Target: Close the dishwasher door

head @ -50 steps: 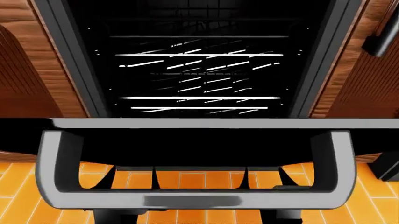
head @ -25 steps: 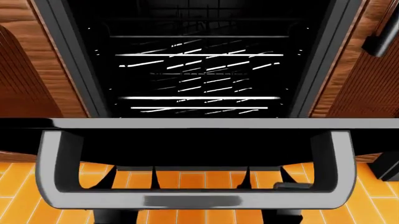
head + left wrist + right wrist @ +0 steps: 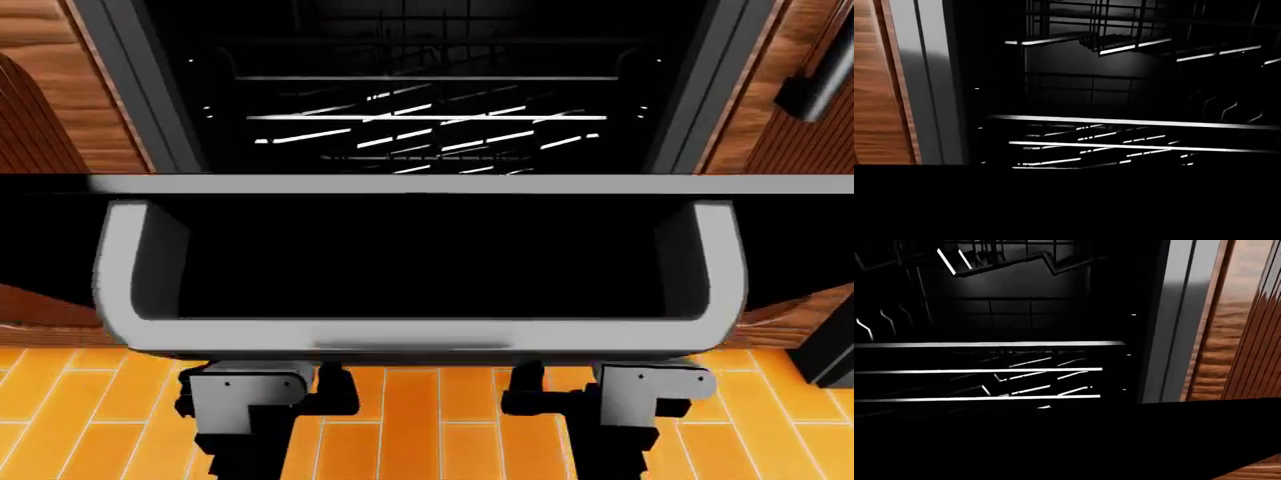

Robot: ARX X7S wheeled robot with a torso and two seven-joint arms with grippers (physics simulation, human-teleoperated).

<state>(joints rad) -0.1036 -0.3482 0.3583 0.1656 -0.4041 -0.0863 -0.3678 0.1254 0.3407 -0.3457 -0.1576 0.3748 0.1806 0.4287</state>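
The dishwasher door (image 3: 414, 255) hangs partly raised in front of the open black cavity, its top edge crossing the head view from one side to the other and its curved silver handle (image 3: 414, 335) facing out toward the room. Behind that edge the wire racks (image 3: 427, 130) catch the light. Wooden cabinet fronts (image 3: 54, 110) flank the appliance at both sides, and orange floor tiles (image 3: 441, 400) show below the door.

Both arms sit low under the handle. The left tool (image 3: 247, 395) is near the door's left corner and the right tool (image 3: 647, 390) near its right corner. From the head view only their blocky housings show, so I cannot tell whether either one is released or clenched. The wrist views look past a dark slab into the racks and show no fingers either.

To my eye the step in hand is lifting the door the rest of the way. It would go best with both arms pushing evenly, one under each corner, so the panel does not twist. Contact should stay on the door's flat face or the handle bar, following the hinge arc up and in toward the gray frame (image 3: 127, 90).
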